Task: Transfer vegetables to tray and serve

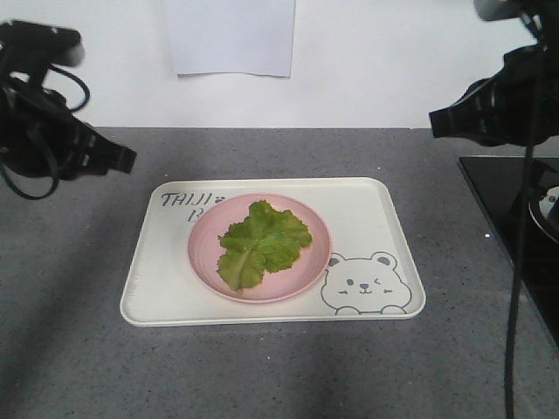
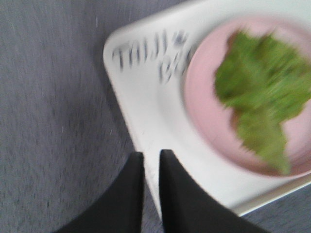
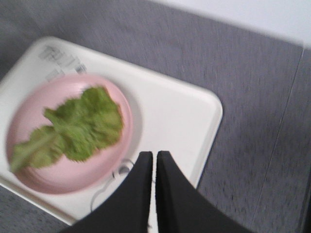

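Grey tabletop (image 1: 79,288); both arms aloft

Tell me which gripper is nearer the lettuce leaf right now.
Left, narrowly. Left gripper hovers above the tray's lettered-corner edge; right gripper hovers over the tray by the pink plate. Neither touches the lettuce leaf.

The nearly closed left pincer (image 2: 151,160) hangs over the tray (image 2: 146,111) edge, lettuce leaf (image 2: 260,92) lying on the pink plate (image 2: 204,111).

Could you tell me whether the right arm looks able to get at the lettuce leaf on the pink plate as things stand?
Probably yes: the lettuce leaf lies uncovered on the pink plate, and the right gripper, fingers together, hangs above the tray with nothing between.
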